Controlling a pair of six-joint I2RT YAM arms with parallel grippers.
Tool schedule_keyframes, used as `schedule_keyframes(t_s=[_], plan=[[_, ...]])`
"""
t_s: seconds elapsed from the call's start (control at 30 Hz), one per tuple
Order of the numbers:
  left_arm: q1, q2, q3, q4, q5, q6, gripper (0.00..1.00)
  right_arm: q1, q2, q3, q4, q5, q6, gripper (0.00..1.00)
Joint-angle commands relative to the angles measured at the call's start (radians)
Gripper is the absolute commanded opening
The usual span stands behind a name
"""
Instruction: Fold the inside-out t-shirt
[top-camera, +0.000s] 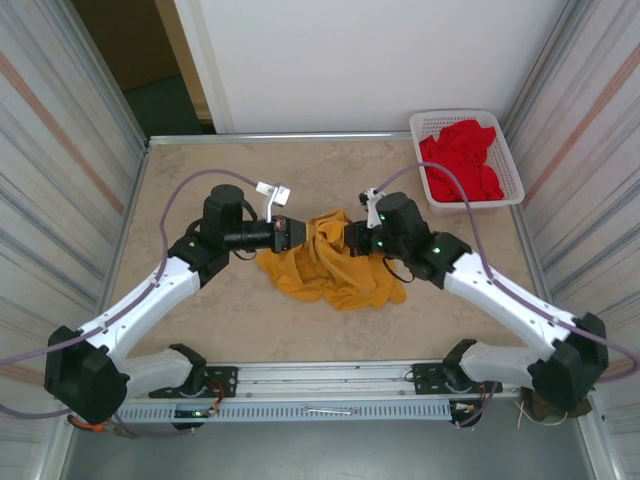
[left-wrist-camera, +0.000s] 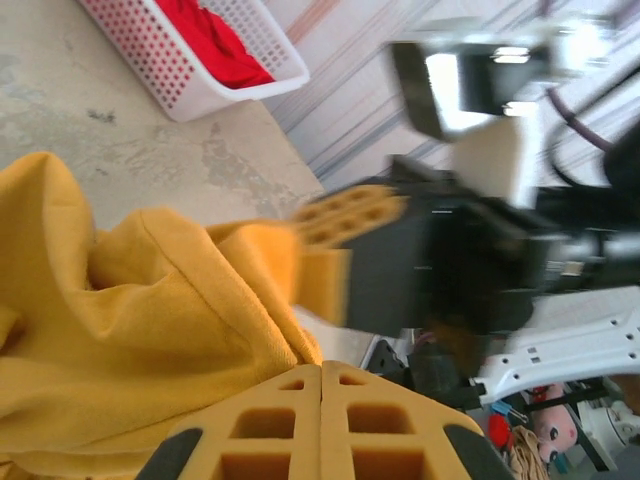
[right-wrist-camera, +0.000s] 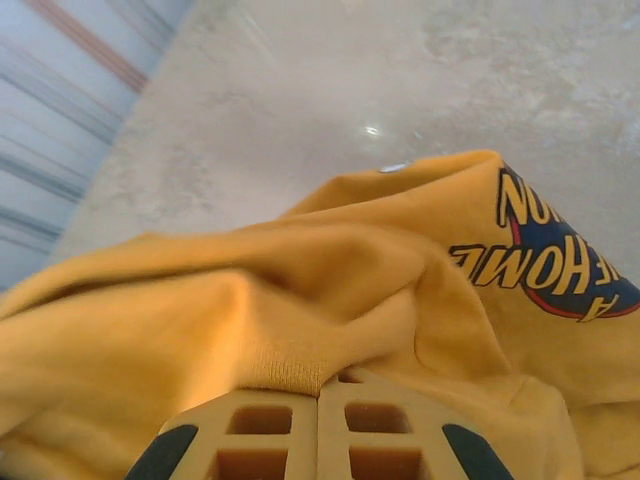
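The inside-out t-shirt (top-camera: 335, 270) is a mustard-yellow heap at the middle of the table, its upper part lifted between the two grippers. My left gripper (top-camera: 297, 232) comes in from the left. In the left wrist view it (left-wrist-camera: 322, 366) is shut, with a fold of the t-shirt (left-wrist-camera: 130, 300) pinched at its tip. My right gripper (top-camera: 346, 238) faces it from the right. Seen from the right wrist, it (right-wrist-camera: 320, 385) is shut on a ribbed hem of the t-shirt (right-wrist-camera: 300, 290). A dark printed logo (right-wrist-camera: 560, 265) shows on the cloth. The right gripper's fingers (left-wrist-camera: 350, 212) stand close opposite in the left wrist view.
A white basket (top-camera: 466, 116) holding red garments (top-camera: 462, 158) stands at the back right corner; it also appears as the basket (left-wrist-camera: 230, 95) in the left wrist view. Striped walls close in the beige table (top-camera: 200, 170) on both sides.
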Motion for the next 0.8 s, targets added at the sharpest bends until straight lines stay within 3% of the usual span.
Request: schedule_keyframes(t_s=[0.0,0.2,0.33,0.4,0.53,0.77], plan=[[0.030,0.023,-0.029,0.045,-0.017,-0.011,0.00,-0.019,-0.131,-0.053,0.033,-0.117,-0.013,0.00],[0.049,0.066,-0.031,0.063,-0.012,-0.008,0.00,-0.038,-0.260,-0.138,0.116,-0.209,0.035,0.00],[0.049,0.050,-0.017,0.027,-0.031,0.002,0.48,-0.055,-0.251,-0.153,0.129,-0.225,0.044,0.00],[0.045,0.016,-0.024,0.012,-0.057,0.006,0.57,-0.059,-0.240,-0.153,0.139,-0.232,0.048,0.00],[-0.008,-0.070,-0.048,-0.051,-0.178,0.037,0.56,-0.060,-0.222,-0.156,0.155,-0.237,0.049,0.00],[-0.209,-0.103,-0.084,-0.045,-0.375,0.053,0.50,-0.060,-0.210,-0.156,0.158,-0.230,0.054,0.00]])
